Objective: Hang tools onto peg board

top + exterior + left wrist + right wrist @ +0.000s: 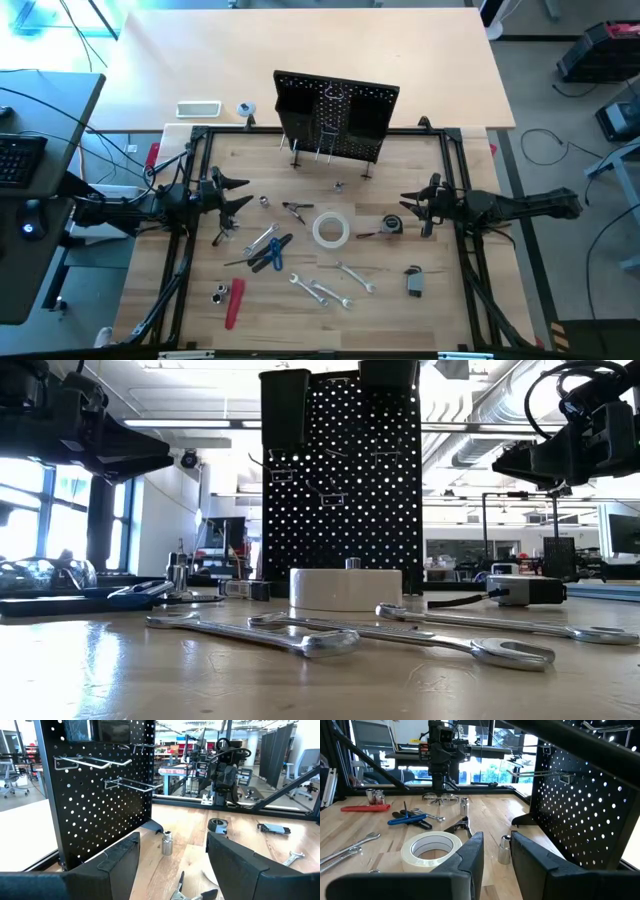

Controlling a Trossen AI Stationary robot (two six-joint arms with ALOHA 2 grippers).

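Tools (300,250) are all seen scattered mid-frame on the tabletop (440,300); nothing is hung on the board (335,115). Left claw (240,195) spread, right claw (408,207) narrowly parted, both empty.

Left gripper (238,192) and right gripper (408,207) hover open, empty.

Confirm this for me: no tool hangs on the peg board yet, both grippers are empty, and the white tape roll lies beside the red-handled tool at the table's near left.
Not quite. In the high view the white tape roll lies at the table's middle, apart from the red-handled tool at the near left. The rest stands: the peg board shows bare hooks, and the left gripper and right gripper hold nothing.
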